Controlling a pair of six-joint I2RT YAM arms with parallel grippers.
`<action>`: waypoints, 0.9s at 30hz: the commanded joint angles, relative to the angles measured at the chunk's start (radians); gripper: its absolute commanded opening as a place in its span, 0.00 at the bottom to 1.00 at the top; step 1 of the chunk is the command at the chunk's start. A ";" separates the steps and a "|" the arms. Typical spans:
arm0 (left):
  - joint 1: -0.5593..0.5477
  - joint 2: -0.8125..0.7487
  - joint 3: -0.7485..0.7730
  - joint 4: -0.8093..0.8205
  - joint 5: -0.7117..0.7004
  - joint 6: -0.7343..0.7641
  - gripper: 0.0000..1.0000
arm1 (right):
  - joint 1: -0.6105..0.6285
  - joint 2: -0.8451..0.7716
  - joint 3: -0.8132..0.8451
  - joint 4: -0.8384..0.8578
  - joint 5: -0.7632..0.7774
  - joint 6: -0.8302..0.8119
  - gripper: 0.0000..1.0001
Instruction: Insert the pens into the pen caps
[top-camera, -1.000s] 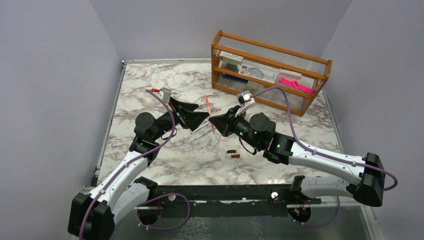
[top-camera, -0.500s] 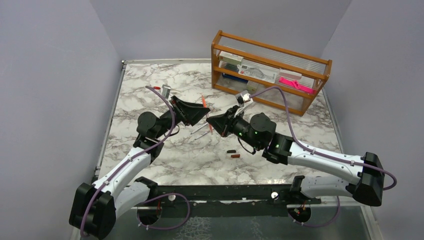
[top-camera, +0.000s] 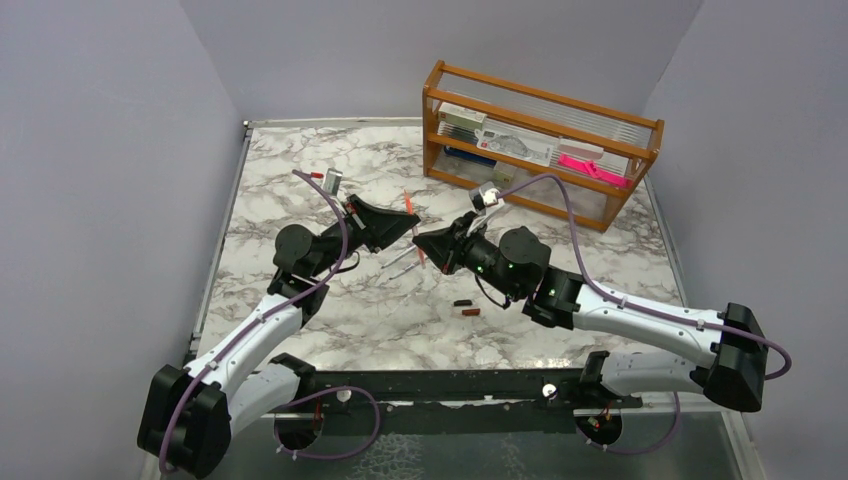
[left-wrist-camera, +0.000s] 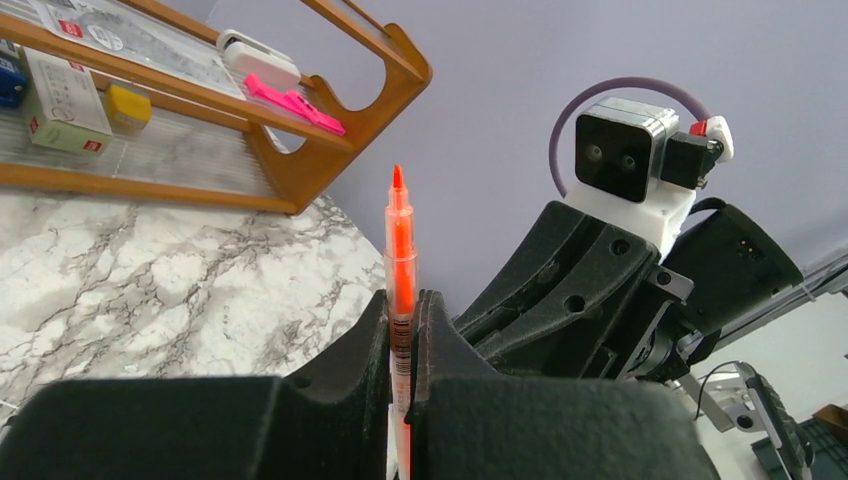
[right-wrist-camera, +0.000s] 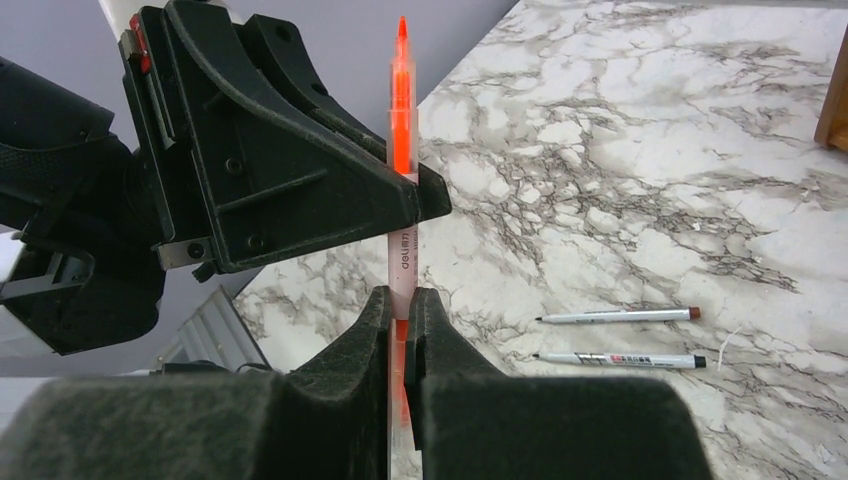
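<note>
The translucent orange-red pen (top-camera: 408, 200) stands nearly upright above the table, tip up, and both grippers hold it. My left gripper (top-camera: 408, 223) is shut on its middle (left-wrist-camera: 401, 255); my right gripper (top-camera: 423, 244) is shut on its lower barrel (right-wrist-camera: 402, 120). The two sets of fingers almost touch, left above right. Two silvery-grey pens (right-wrist-camera: 615, 316) (right-wrist-camera: 620, 359) (top-camera: 400, 264) lie side by side on the marble just below the grippers. A black cap (top-camera: 462, 302) and a dark red cap (top-camera: 470, 312) lie together on the table, in front of the right wrist.
A wooden rack (top-camera: 612, 211) with boxes and a bright pink strip (top-camera: 592, 168) stands at the back right. The marble table (top-camera: 300, 170) has grey walls on three sides. The right arm (top-camera: 640, 320) stretches across the near right.
My left gripper has closed from wide open onto the orange pen that the right gripper was holding up. The right gripper has barely moved.
</note>
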 joint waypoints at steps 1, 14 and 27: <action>0.003 0.007 0.040 0.032 0.033 0.064 0.00 | 0.007 -0.001 -0.004 0.006 -0.030 -0.014 0.06; -0.006 0.101 0.172 -0.150 0.094 0.435 0.00 | 0.006 -0.159 0.085 -0.236 0.196 -0.041 0.56; -0.084 0.057 0.193 -0.193 0.197 0.560 0.00 | 0.006 -0.006 0.239 -0.256 0.172 -0.088 0.55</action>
